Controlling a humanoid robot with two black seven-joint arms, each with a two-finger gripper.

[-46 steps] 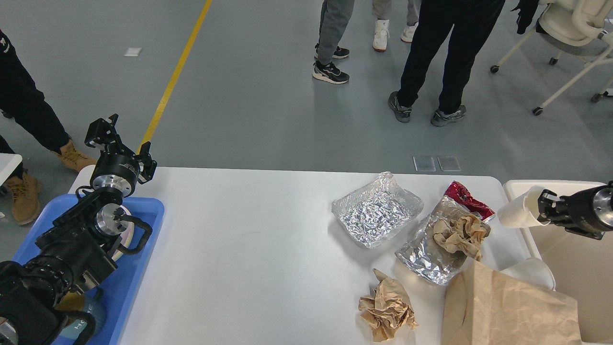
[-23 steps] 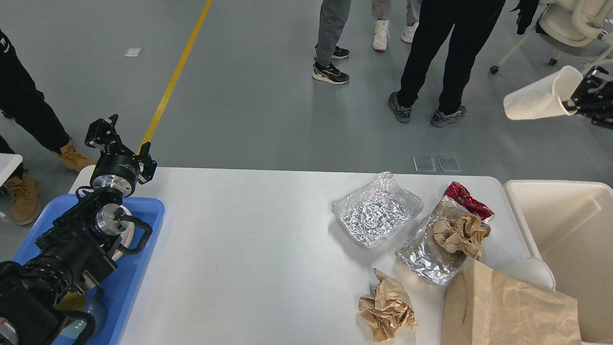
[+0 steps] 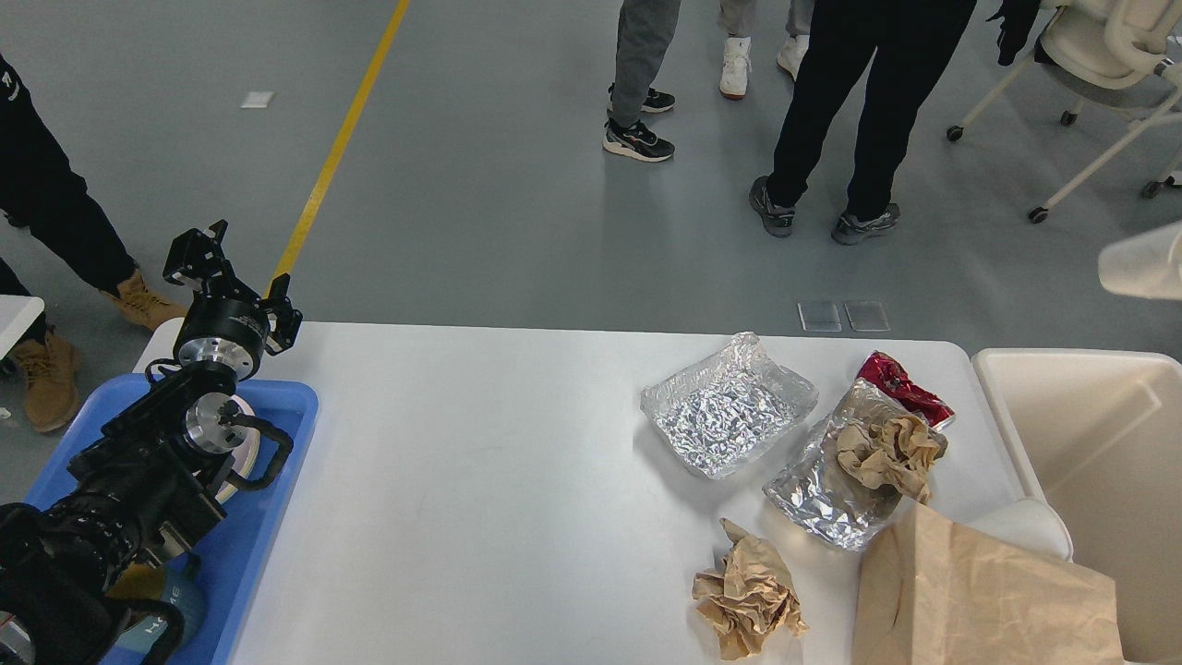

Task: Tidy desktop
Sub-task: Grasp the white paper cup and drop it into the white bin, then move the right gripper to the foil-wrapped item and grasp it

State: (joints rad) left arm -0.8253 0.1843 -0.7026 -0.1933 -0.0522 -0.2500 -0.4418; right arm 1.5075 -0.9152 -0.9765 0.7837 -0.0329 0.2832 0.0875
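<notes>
The white paper cup (image 3: 1140, 263), lying on its side in the air, now shows only as a pale section at the right edge of the head view, above the cream plastic bin (image 3: 1090, 434). The right gripper that carried it is out of frame, so its state cannot be told from this view. One second ago that gripper held the cup low, at the bin's far-left corner; half a second ago it had lifted the cup high above the floor; the cup has since dropped part-way and shifted outward, past the frame edge. In judgement, the cup is not yet deposited: the bin interior shows no cup, and the disposal step remains open. The left gripper (image 3: 231, 268) rests unchanged above the far corner of the blue plastic tray (image 3: 286, 434), fingers spread apart and holding nothing. The large white rectangular desktop (image 3: 480, 480) fills the middle of the view, between tray and bin. On its right half the litter lies as before: a crumpled aluminium foil tray (image 3: 728, 417), a foil wrapper (image 3: 813, 494) with a brown paper wad, a red packet (image 3: 903, 386), a second crumpled brown paper wad (image 3: 750, 591) and a brown paper bag (image 3: 979, 600).
</notes>
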